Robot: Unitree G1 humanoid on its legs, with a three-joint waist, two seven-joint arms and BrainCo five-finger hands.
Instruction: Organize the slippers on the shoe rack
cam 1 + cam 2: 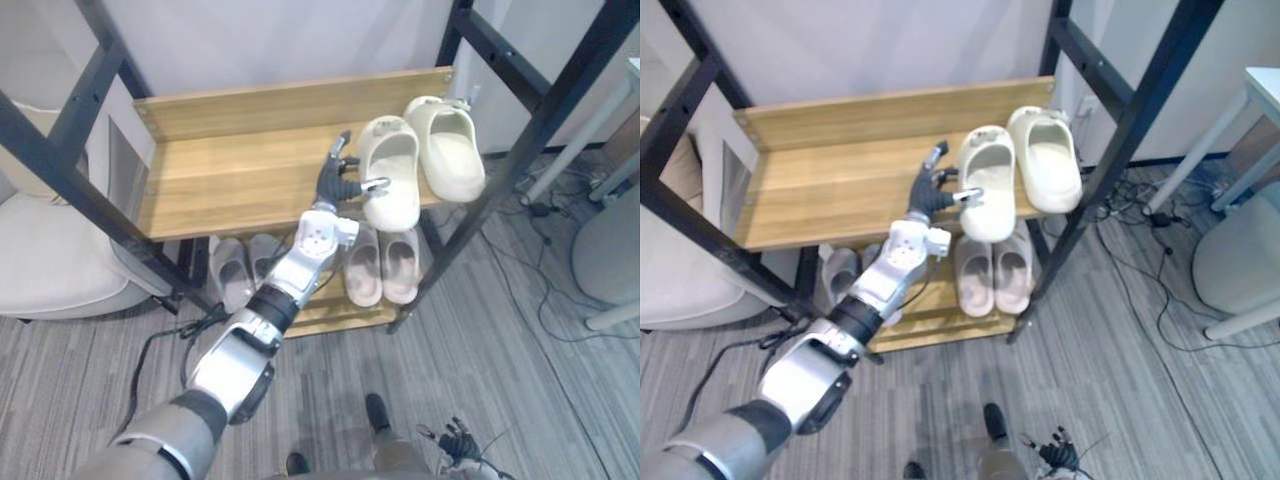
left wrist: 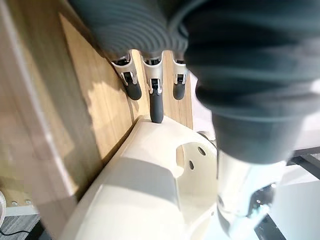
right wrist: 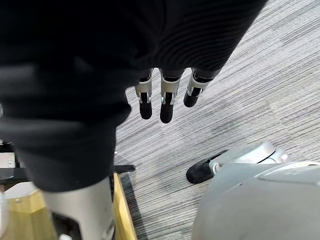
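Reaching across the rack's [image 1: 520,140] top shelf [image 1: 230,170], the left hand [image 1: 338,180] meets the left slipper [image 1: 392,175] at its side. Its fingers [image 2: 156,100] are nearly straight and close together, one tip touching the slipper's rim, and the thumb [image 2: 240,200] lies over the upper. The cream slipper lies lengthwise front to back, its toe toward the robot and over the shelf's front edge. The right slipper [image 1: 450,150] lies just beside it, pointing the same way. Grey slippers [image 1: 240,265] and pink slippers [image 1: 383,265] sit on the lower shelf. The right hand [image 3: 162,95] hangs over the floor [image 3: 240,90], fingers relaxed.
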